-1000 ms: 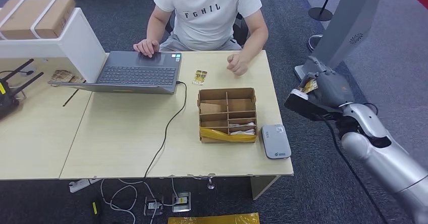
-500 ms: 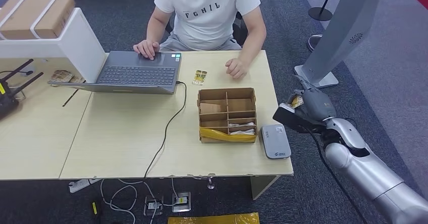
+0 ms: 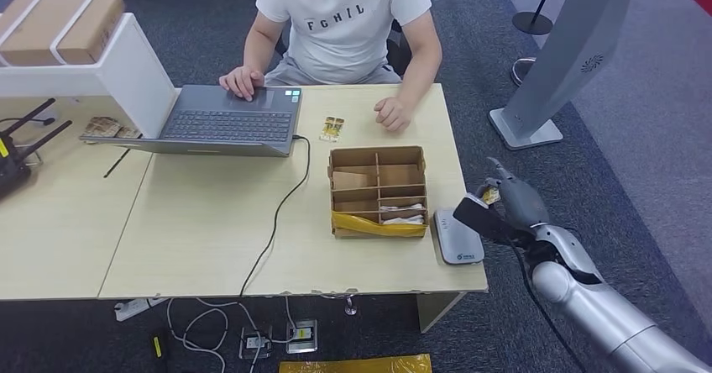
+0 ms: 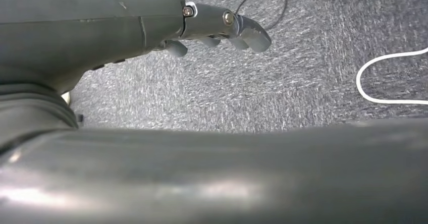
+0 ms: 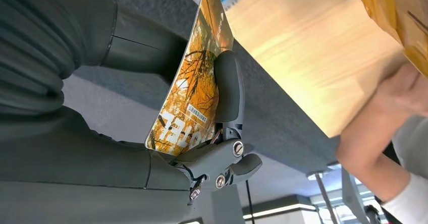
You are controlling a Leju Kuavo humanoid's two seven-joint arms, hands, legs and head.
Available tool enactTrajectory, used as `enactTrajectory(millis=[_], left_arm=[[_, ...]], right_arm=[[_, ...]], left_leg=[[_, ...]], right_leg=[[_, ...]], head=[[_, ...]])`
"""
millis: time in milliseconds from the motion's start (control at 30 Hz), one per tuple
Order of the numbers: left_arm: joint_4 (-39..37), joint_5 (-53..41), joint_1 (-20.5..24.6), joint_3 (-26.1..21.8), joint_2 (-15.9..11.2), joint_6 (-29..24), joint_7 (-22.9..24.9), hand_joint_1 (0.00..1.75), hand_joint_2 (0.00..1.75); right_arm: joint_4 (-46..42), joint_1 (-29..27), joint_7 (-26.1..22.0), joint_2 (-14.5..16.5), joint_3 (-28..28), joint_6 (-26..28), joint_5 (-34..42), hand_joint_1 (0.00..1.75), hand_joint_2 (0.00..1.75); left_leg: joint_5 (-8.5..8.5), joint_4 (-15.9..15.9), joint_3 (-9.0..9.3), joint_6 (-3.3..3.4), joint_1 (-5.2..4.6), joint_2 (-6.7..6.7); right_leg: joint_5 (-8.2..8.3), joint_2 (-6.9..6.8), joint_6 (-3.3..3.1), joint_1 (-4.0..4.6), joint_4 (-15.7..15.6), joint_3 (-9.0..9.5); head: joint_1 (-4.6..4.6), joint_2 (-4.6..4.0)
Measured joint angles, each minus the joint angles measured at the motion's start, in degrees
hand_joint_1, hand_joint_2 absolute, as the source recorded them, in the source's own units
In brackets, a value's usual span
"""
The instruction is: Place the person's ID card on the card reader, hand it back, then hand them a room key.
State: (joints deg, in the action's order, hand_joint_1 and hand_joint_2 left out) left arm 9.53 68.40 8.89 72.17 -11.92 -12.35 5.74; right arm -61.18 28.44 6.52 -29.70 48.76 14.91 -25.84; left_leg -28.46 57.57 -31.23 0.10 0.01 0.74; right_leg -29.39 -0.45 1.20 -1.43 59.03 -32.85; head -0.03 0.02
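right hand [image 3: 510,202] pinches the ID card [image 5: 194,90], off the table's [image 3: 210,222] edge | card reader [image 3: 458,234] just beside it | divided cardboard box [image 3: 378,190] beyond the reader | person's hand [image 3: 391,112] farther off | left hand [image 4: 222,30] over carpet, fingers loosely curled, holding nothing

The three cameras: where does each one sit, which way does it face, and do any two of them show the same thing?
Head view: high on the robot, facing forward and down at the table, the seated person and the card reader; the right hand shows.
Left wrist view: behind the left hand, facing the carpet.
Right wrist view: behind the right hand, which holds the card, facing the table edge.
Shared: head and right wrist views both show the card, table and person.
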Motion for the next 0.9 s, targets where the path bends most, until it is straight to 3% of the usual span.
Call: enactTrajectory(millis=[500,900], left_arm=[[0.0,1.01,0.01,0.0,-0.5,-0.97,-0.15,0.0,0.0],[0.0,2.02,-0.03,0.0,-0.51,-1.48,0.53,0.0,0.0]], right_arm=[[0.48,-6.09,-1.93,2.6,0.34,3.33,10.13,1.75,1.75],[1.31,-7.03,-3.27,5.44,0.38,3.65,17.85,1.75,1.75]], left_leg=[[-0.02,-0.01,0.01,-0.03,0.01,-0.04],[-0.02,-0.01,0.03,-0.04,0.01,-0.11]], right_leg=[[-0.01,0.06,-0.01,0.01,0.0,-0.01],[-0.01,0.13,-0.01,0.0,0.0,0.0]], head=[[0.01,0.0],[0.01,0.0]])
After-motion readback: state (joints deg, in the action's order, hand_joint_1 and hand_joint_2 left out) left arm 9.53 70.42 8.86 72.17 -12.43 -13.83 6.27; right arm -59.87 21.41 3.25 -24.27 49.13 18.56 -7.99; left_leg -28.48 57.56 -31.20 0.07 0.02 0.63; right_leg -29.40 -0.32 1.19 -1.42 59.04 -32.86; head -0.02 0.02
